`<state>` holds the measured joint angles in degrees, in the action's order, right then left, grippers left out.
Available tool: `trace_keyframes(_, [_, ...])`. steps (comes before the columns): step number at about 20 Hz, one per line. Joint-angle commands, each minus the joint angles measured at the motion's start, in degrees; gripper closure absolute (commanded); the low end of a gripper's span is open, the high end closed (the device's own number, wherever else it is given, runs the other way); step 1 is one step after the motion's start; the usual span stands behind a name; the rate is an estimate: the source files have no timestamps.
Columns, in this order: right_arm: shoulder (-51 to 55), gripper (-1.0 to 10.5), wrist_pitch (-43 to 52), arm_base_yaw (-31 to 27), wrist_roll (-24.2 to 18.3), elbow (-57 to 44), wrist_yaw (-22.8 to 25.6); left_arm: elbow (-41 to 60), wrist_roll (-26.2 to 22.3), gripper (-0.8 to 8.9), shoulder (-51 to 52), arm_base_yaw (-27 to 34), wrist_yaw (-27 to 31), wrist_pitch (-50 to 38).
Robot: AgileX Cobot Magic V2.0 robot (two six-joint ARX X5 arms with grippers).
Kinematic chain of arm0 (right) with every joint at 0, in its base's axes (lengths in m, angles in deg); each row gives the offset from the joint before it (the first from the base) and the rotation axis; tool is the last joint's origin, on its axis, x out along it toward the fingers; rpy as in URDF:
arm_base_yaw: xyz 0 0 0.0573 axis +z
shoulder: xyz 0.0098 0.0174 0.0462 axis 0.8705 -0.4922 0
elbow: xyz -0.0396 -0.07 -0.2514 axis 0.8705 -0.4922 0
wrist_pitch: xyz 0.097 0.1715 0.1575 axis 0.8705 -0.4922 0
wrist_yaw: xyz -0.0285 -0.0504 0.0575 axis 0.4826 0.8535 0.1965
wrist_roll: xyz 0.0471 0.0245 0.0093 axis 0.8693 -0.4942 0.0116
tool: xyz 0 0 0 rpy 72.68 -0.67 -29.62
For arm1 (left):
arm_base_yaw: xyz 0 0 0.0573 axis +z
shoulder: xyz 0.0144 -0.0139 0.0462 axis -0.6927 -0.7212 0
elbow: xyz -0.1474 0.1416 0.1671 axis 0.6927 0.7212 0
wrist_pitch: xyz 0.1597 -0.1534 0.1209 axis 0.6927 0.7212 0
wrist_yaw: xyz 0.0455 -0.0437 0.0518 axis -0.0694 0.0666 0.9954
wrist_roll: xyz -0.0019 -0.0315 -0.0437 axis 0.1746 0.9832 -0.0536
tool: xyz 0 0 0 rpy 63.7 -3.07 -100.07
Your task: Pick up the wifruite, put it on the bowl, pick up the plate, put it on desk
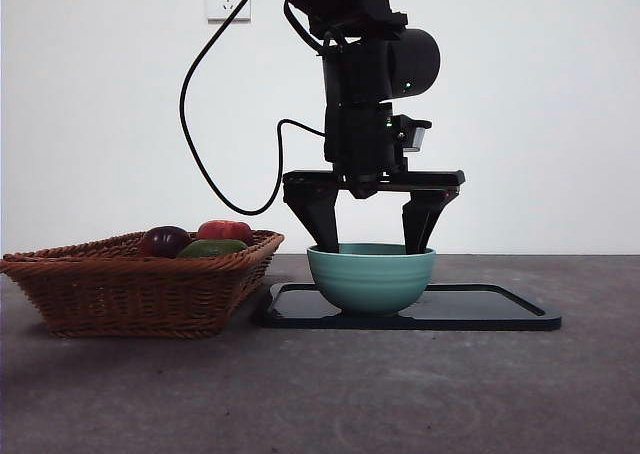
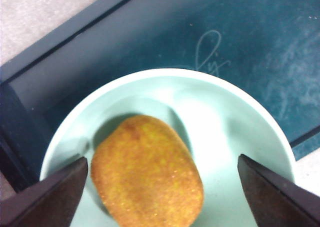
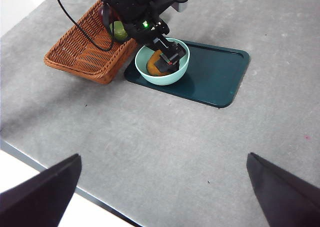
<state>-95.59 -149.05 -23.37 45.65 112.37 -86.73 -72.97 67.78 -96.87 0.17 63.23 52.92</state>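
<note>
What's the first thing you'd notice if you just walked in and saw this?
The big black left claw hanging open right over the mint-teal bowl, with the orange-brown wifruite lying inside it. The bowl stands on a dark teal tray, and beside it a wicker basket holds more fruit.
</note>
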Motion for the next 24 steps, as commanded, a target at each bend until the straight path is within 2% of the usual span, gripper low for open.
trace_keyframes(1, [-0.11,3.6,0.52,0.50,0.59,0.46,0.00,-1.75,-0.92,3.57,-2.29,-0.59,-0.02,-0.33])
trace_keyframes(7, [-0.11,3.6,0.50,0.50,0.59,0.46,0.00,-1.75,-2.01,4.76,-3.02,-0.59,0.00,-0.26])
trace_keyframes(9, [-0.11,3.6,0.48,0.50,0.59,0.46,0.00,-1.75,-2.19,4.82,-3.32,-0.59,0.00,-0.22])
trace_keyframes(12, [-0.11,3.6,0.17,0.50,0.59,0.46,0.02,-1.75,-2.71,5.75,-3.34,-0.59,0.00,-0.57])
trace_keyframes(18, [-0.11,3.6,0.07,0.50,0.59,0.46,0.02,-4.37,-3.76,5.73,-3.30,-0.52,0.00,1.60])
trace_keyframes(24, [-0.11,3.6,0.07,0.50,0.61,0.46,0.02,-20.48,-2.93,5.72,-3.17,-0.52,-0.04,14.01])
